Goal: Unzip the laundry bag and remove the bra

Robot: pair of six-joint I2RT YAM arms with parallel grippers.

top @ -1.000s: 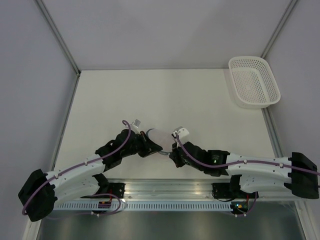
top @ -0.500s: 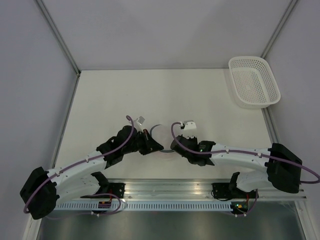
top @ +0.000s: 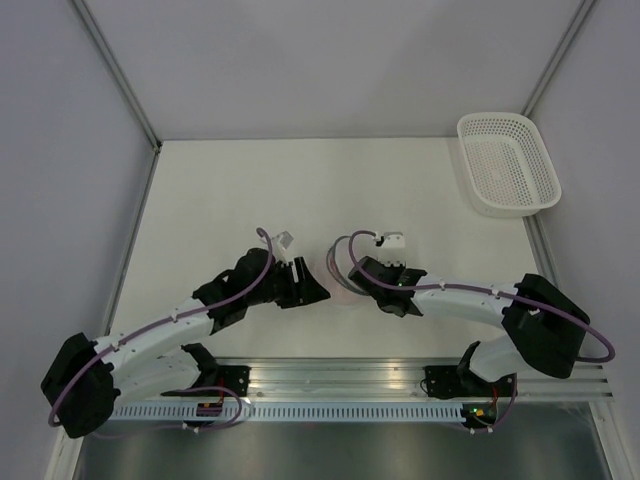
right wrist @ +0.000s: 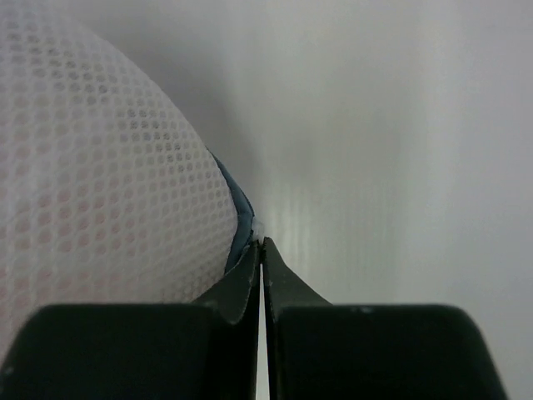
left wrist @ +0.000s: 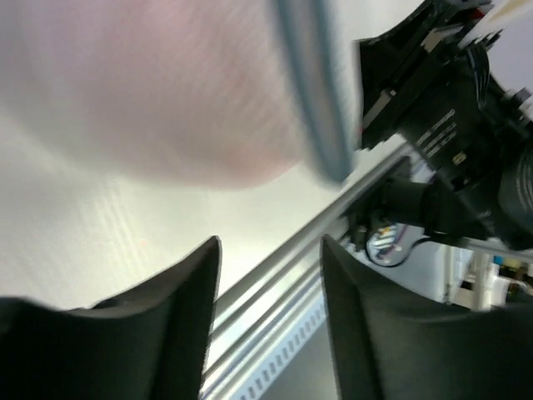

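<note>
The laundry bag [right wrist: 100, 192], round white mesh with a grey-blue zipper rim [right wrist: 238, 208], fills the left of the right wrist view. A salmon tint of the bra [right wrist: 50, 250] shows through the mesh. My right gripper [right wrist: 262, 243] is shut on the small white zipper pull at the rim. From above, the bag [top: 333, 262] [top: 343, 273] lies between the two grippers, mostly hidden by my right gripper. My left gripper [top: 318, 291] sits just left of the bag. In the left wrist view the left gripper [left wrist: 271, 243] is open and holds nothing, with the blurred bag [left wrist: 166, 92] above it.
A white perforated basket [top: 507, 165] stands at the back right corner. The aluminium rail [top: 330, 385] runs along the near edge, and the right arm [left wrist: 450, 125] crosses close in front of the left wrist camera.
The left gripper has let go of the bag and opened. The right gripper, still shut at the rim, has moved away from the bases, and the bag has dropped from mid-air towards the table.
</note>
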